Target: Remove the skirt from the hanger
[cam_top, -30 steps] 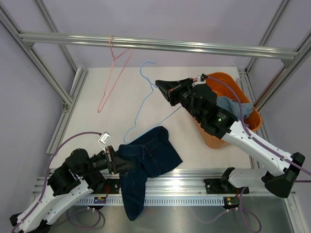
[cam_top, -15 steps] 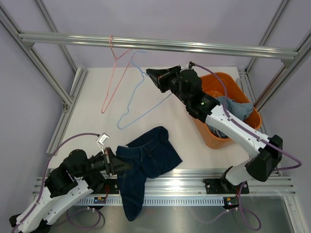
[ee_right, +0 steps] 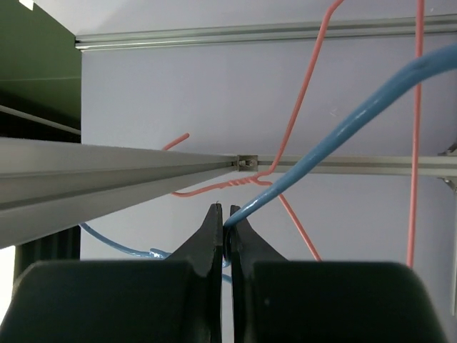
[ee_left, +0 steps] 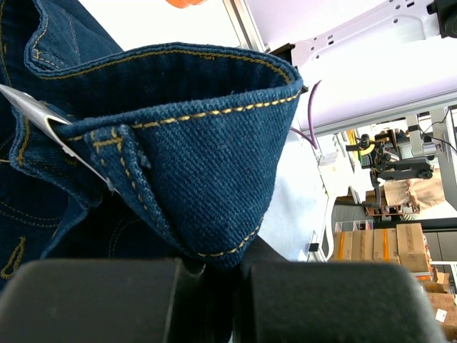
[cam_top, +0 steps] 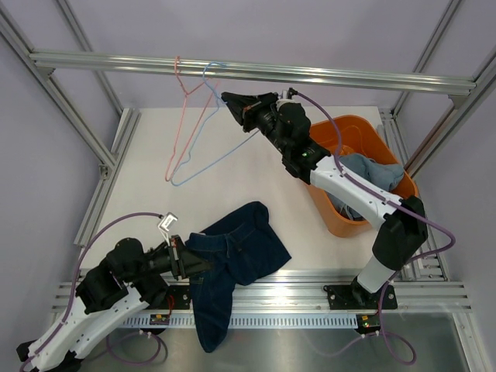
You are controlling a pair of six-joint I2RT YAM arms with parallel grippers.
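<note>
The dark blue denim skirt [cam_top: 236, 256] lies on the white table near the front edge, part of it drooping over the edge. My left gripper [cam_top: 188, 262] is shut on its waistband; the left wrist view shows the folded denim [ee_left: 200, 150] pinched between the black fingers. The blue wire hanger [cam_top: 203, 128] is free of the skirt and held up at the back rail, its hook by the rail. My right gripper [cam_top: 227, 101] is shut on the blue wire [ee_right: 335, 139], next to the rail.
A pink wire hanger [cam_top: 182, 116] hangs from the aluminium top rail [cam_top: 325, 75] just left of the blue one. An orange basket [cam_top: 364, 167] with blue-grey cloth stands at the right of the table. Frame posts line both sides.
My right arm has carried the blue hanger up and to the left, from over the table to the top rail beside the pink hanger. The left gripper and skirt have stayed put.
</note>
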